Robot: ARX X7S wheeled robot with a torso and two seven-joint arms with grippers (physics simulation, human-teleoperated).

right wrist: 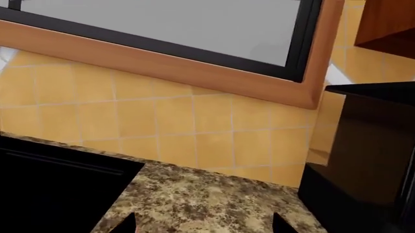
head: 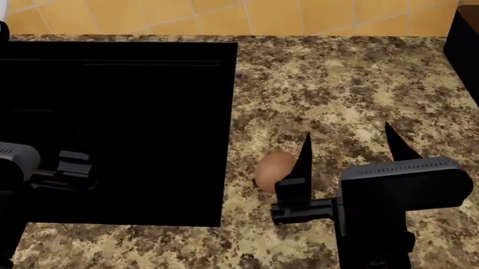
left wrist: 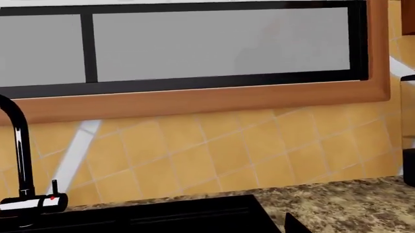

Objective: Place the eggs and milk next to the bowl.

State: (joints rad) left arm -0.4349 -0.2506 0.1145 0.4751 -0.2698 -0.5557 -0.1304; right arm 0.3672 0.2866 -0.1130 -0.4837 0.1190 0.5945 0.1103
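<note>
Egg [head: 272,168] beside open right hand [head: 348,143] — untouched

We see one egg [head: 271,170] lying on the worktop [head: 351,84], just right of the sink [head: 112,129]. Our right hand [head: 349,147] stands over the worktop, its left finger in front of the egg. Our left hand [head: 71,168] hangs over the sink. A tall appliance [right wrist: 363,160] stands at the far right, against the tiled wall [right wrist: 194,126] to the right of the window [left wrist: 214,43].

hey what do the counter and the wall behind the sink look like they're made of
The counter looks like polished granite: a speckled brown, tan and black pattern. The wall behind the sink looks like glazed ceramic tile, given its orange-yellow squares with pale grout lines. Being a simulator render, both are only surface looks.
</note>
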